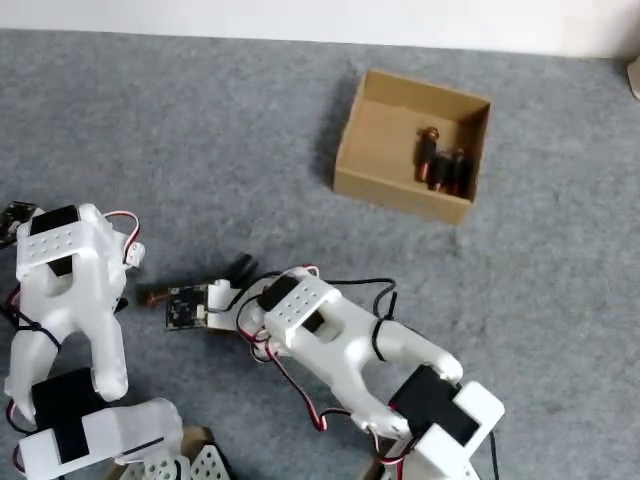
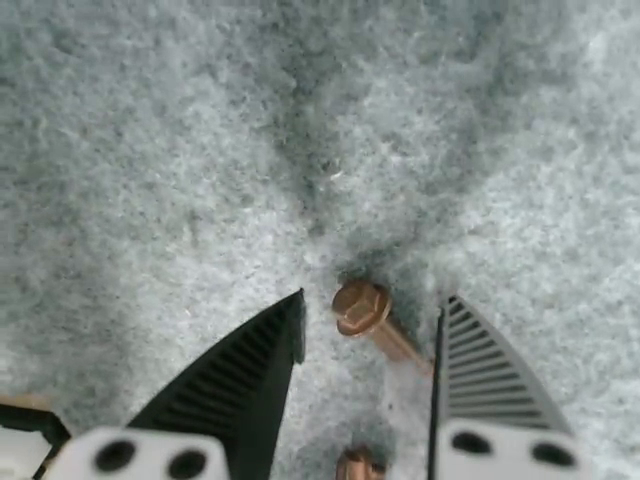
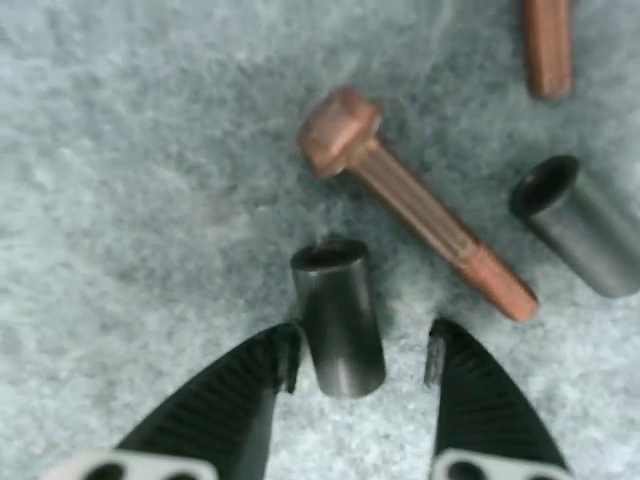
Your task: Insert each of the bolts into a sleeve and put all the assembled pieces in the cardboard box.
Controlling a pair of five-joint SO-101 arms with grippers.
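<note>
On the grey felt surface, we see our left pincer spread wide, with a copper bolt lying on the felt between its fingers. Our right pincer is likewise open, straddling a dark sleeve that lies close to one finger. Just beyond it rest a second bolt and another sleeve. Well apart, the cardboard box holds a few assembled pieces.

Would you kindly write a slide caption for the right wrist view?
Open right claw flanks a dark sleeve; a copper bolt lies beside it.
</note>
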